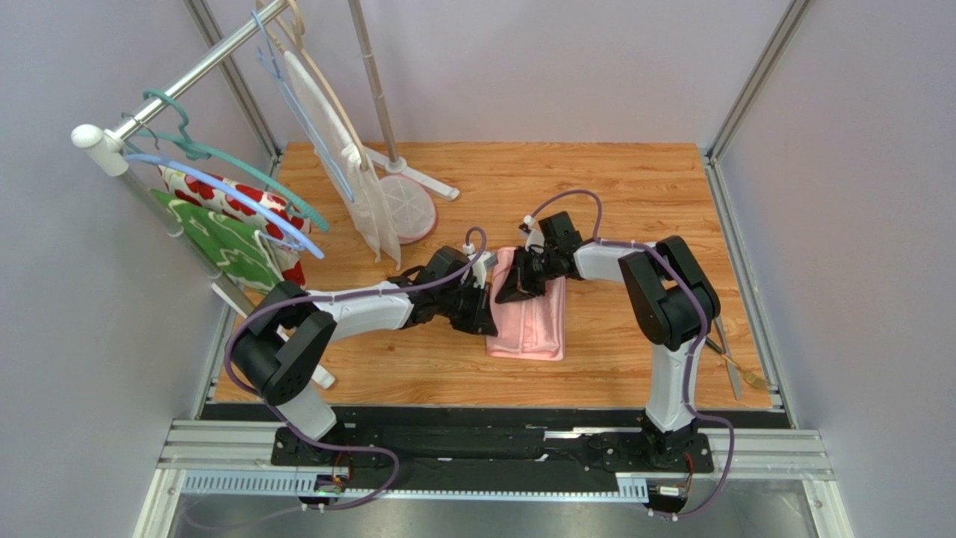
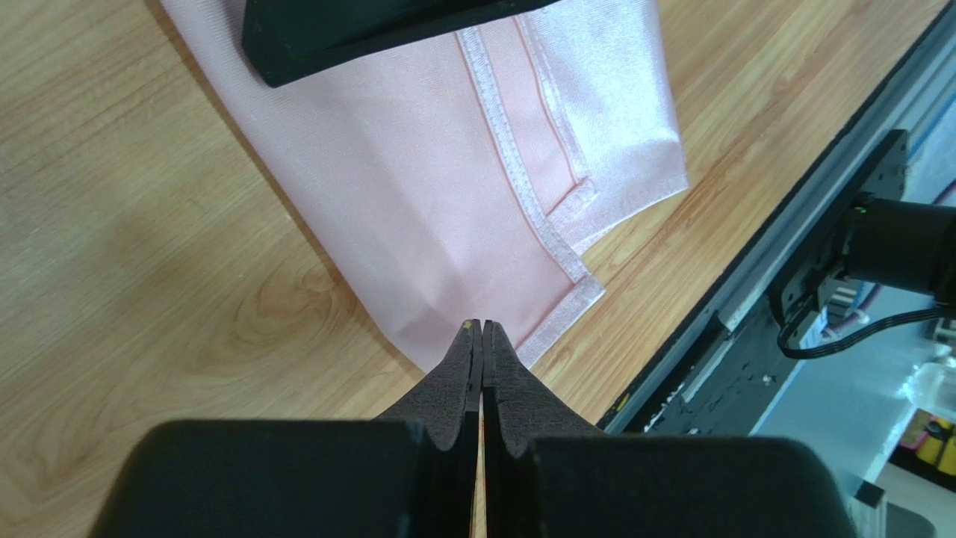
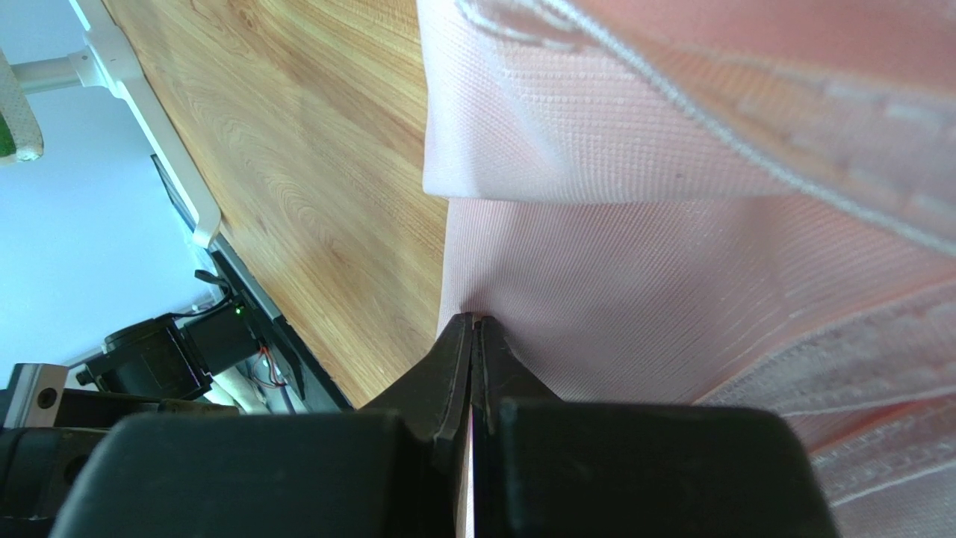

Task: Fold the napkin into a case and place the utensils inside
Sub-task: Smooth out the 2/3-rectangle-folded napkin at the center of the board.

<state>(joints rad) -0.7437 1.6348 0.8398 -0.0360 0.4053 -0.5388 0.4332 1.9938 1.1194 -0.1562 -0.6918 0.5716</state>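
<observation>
Left gripper (image 2: 483, 327): jaws pressed fully together, no gap, tips resting on the near corner of the napkin (image 2: 449, 191) right where its folded edge meets the table (image 2: 146, 258). Can't tell whether any cloth is caught between the tips. Right gripper (image 3: 474, 323): jaws also shut tight, tips against the napkin's edge, a raised fold of cloth just ahead of them; again can't tell if a layer is pinched. From above, the napkin (image 1: 533, 319) lies as a narrow folded, layered strip, between and under both grippers: the left gripper (image 1: 485, 314) is at its left edge, the right gripper (image 1: 511, 294) sits over its far end. The left wrist camera shows a right finger (image 2: 370, 28) on the cloth just beyond the left tips. Stitched hems run lengthwise to the right of the left tips. Utensils (image 1: 732, 361) lie well off to the right of the right gripper, near the table's right edge, apart from the napkin.
</observation>
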